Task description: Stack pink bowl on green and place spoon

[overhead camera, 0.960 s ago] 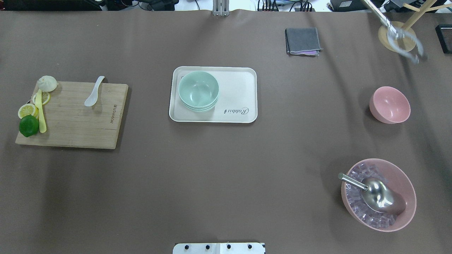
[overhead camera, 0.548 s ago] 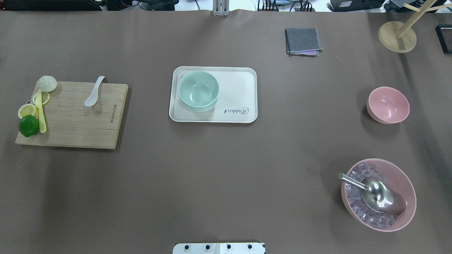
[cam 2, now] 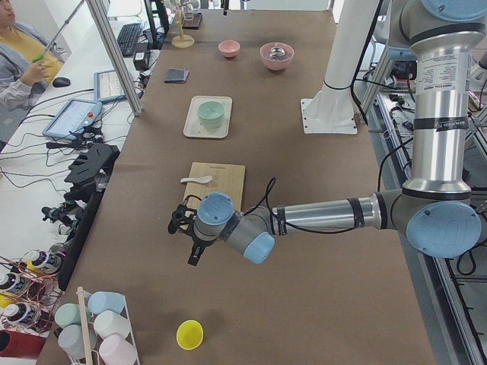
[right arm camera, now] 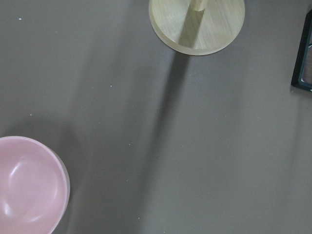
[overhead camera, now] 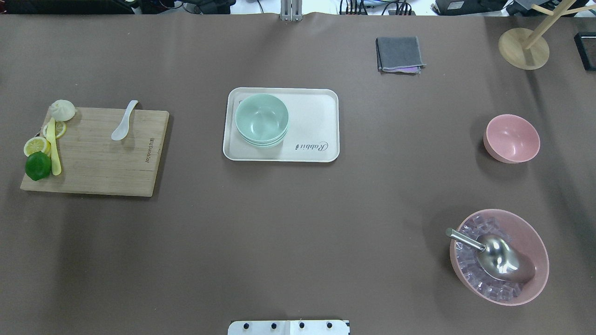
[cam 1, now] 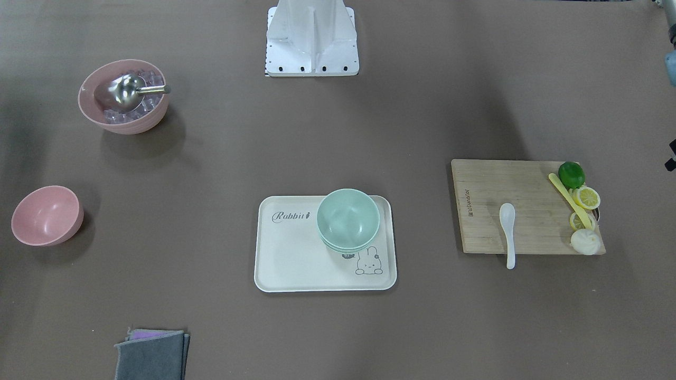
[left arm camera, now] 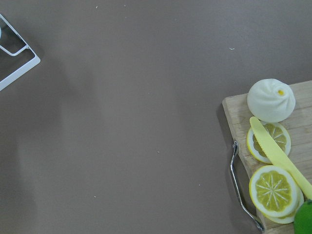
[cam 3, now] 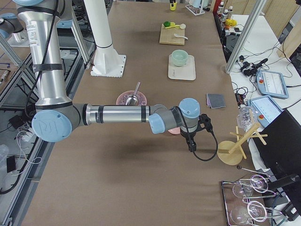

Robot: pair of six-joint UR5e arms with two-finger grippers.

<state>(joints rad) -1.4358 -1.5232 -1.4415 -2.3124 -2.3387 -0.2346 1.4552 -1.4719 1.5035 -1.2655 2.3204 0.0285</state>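
The small pink bowl point(overhead camera: 511, 138) stands upright on the table at the right, and its rim shows in the right wrist view point(right arm camera: 29, 185). Stacked green bowls point(overhead camera: 261, 120) sit in the left part of a cream tray point(overhead camera: 316, 116) at the centre. A white spoon point(overhead camera: 124, 122) lies on the wooden cutting board point(overhead camera: 102, 158) at the left. My left gripper point(cam 2: 192, 255) hangs over the table beyond the board's outer end. My right gripper point(cam 3: 191, 145) hangs between the pink bowl and a wooden stand. Both show only in side views, and both are open.
A large pink bowl point(overhead camera: 535, 242) of ice cubes with a metal scoop point(overhead camera: 498, 258) stands at the near right. A folded grey cloth point(overhead camera: 399, 54) and a wooden stand point(overhead camera: 523, 48) are at the far right. A lime point(overhead camera: 37, 166), lemon slices, a yellow knife and a bun point(overhead camera: 63, 110) lie on the board.
A tong-like tool at the far right has left the view. The small pink bowl, tilted a second ago, has settled upright slightly to the left.
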